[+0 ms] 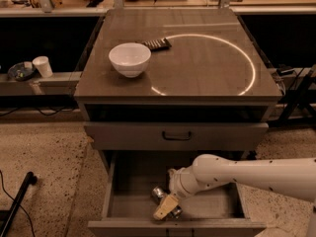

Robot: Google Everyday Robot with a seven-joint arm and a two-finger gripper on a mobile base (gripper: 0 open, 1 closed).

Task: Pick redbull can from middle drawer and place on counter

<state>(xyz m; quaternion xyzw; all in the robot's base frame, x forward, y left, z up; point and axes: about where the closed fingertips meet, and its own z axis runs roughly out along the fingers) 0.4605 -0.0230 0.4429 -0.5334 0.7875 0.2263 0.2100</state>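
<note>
Gripper low inside open middle drawer, over lying redbull can, not gripping it, white bowl and dark ridged object on counter, white arm reaching in from right

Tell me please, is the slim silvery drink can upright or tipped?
Tipped: the silvery can lies lengthwise on the grey metal drawer floor, under the gripper.

Dim, warm lighting throughout. The claw sits low inside the shaded middle drawer. Well above and beyond the claw, ring-shaped glare marks the glossy counter. The redbull can at the claw shows small glints.
</note>
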